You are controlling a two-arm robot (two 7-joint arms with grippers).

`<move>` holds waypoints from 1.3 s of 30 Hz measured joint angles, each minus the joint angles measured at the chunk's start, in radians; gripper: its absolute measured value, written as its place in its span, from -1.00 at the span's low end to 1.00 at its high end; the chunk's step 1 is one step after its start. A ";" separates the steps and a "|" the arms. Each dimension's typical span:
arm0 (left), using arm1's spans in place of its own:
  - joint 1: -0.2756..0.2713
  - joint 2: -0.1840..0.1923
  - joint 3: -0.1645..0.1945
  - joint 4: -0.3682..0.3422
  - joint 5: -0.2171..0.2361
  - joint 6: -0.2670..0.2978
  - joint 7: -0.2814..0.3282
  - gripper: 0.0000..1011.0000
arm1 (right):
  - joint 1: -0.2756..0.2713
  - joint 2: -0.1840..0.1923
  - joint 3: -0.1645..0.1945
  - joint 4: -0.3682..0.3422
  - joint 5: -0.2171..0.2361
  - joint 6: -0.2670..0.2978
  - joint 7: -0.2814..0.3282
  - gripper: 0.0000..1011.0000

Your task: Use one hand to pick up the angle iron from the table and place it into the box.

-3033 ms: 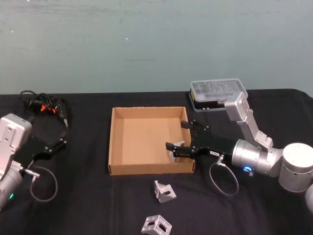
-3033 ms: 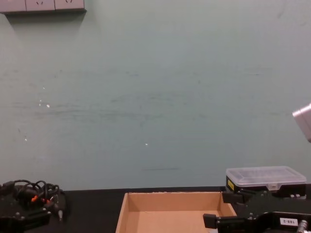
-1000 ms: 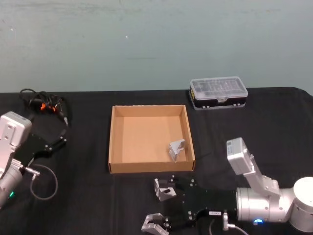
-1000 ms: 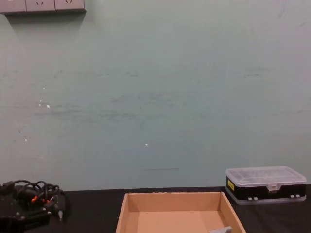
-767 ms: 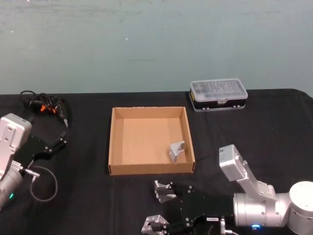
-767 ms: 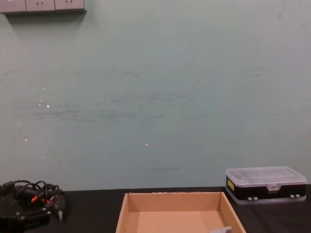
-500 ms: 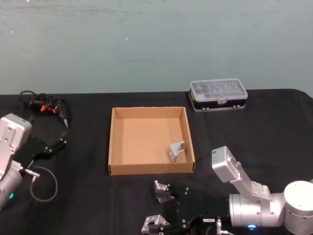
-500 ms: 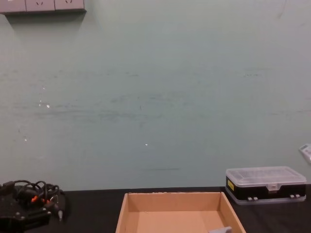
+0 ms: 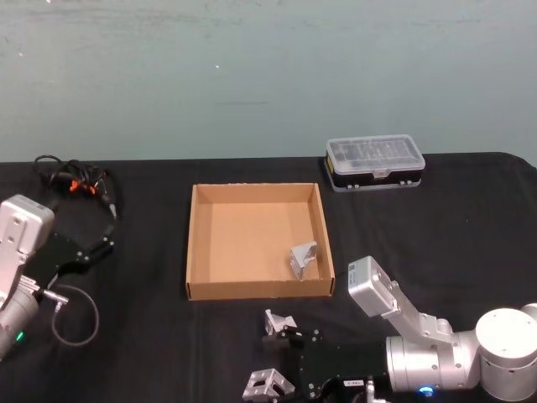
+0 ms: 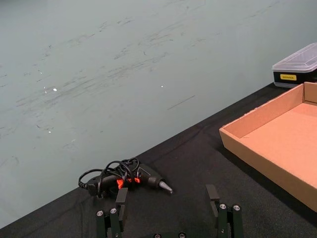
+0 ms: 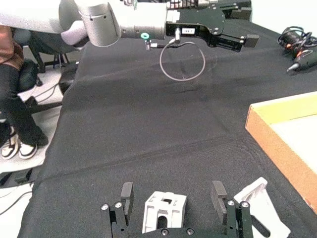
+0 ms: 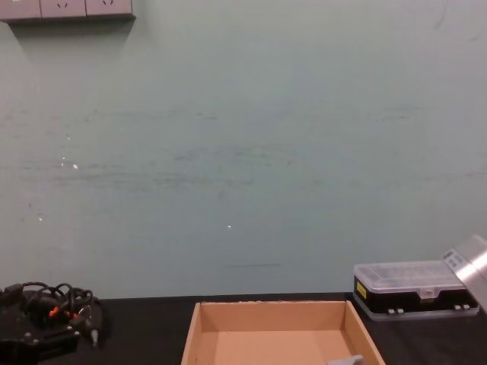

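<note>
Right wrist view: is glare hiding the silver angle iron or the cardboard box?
Right wrist view: no glare on the slotted silver angle iron inside the open right claw; it reads bright against the matte black table. The shallow brown cardboard box has its floor washed out pale. Head view: even light, though the black claw blends into the table.

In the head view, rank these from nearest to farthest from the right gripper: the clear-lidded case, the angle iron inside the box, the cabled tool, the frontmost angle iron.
From the right gripper:
1. Frontmost angle iron, between its open jaws.
2. Angle iron inside the box, by its right wall.
3. Clear-lidded case, back right.
4. Cabled tool, back left.
</note>
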 joint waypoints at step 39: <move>0.000 0.000 0.000 0.000 0.000 0.000 0.000 0.98 | 0.026 0.005 -0.039 0.013 -0.024 0.031 0.019 0.98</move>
